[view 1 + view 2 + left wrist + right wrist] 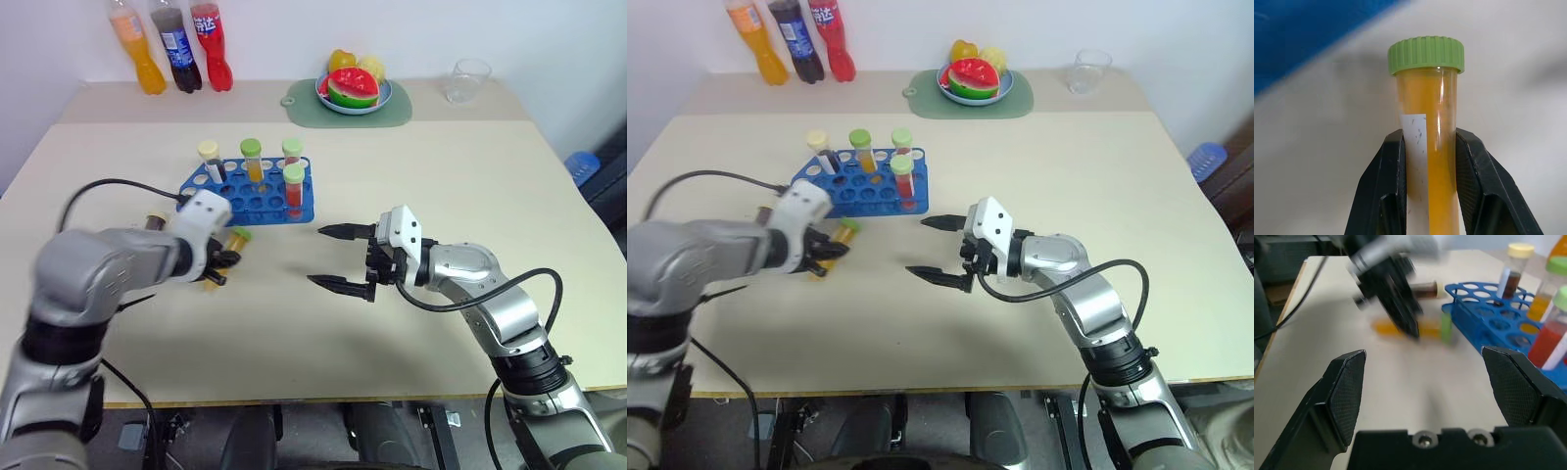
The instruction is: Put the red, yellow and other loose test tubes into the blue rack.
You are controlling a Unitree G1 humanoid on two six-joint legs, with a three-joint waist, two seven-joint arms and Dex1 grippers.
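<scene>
Right jaws (pixel 343 258): nearest to my eyes, spread wide with nothing between them, hovering over bare worktop and pointing toward my left.
Left jaws (pixel 223 269): pinching the yellow-orange tube (pixel 1431 147) around its body; its green cap points toward the blue rack.
Brown tube (pixel 1425 289): lying on the worktop just beside the rack, cream cap toward it.
Blue rack (pixel 255 191): on the worktop ahead of my left jaws, four capped tubes standing upright in it.
Worktop (pixel 441 166): pale beige, matte; a seam runs across its far part.
Far edge: three soda bottles (pixel 181 47) against the white wall, a green mat (pixel 348 110) under a fruit plate (pixel 355 90), a clear cup (pixel 468 80) to the right.
</scene>
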